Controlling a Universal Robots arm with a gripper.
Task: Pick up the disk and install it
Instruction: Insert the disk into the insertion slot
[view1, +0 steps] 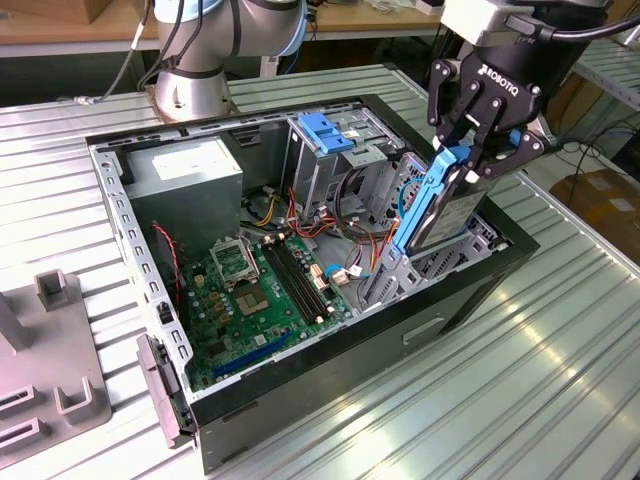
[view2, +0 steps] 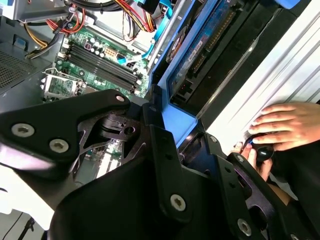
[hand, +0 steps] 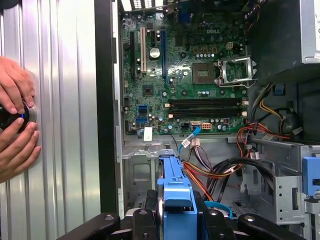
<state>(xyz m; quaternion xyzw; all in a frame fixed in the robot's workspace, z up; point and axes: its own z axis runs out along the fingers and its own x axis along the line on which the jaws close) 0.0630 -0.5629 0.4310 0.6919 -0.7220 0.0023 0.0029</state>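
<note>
The disk (view1: 452, 215) stands on its edge, a little tilted, with its blue side rail (view1: 420, 200) toward the exterior view's left. Your robot's hand (view1: 470, 160) is pinching it at the upper end, one finger on each flat side. In the first wrist view you see the same blue rail (hand: 177, 195) pressed between the two black fingers (hand: 145, 222).

The lower end of the disk reaches down into the open computer case (view1: 480, 290), at the corner on the exterior view's right, among the metal bay parts close to the case wall. I cannot tell if it already touches the bay.

Just beside it, deeper in the case, there is the metal drive cage (view1: 325, 135) with a blue handle, and bundles of coloured cables (view1: 345, 235). The green motherboard (view1: 260, 290) lies on the case floor, and the grey power supply (view1: 185, 175) sits in the far corner.

The case lies on a ribbed metal desk (view1: 500, 390). In the first wrist view a person's fingers (hand: 15, 125) rest on the desk, outside the case wall, around a small dark round object (hand: 12, 117).
</note>
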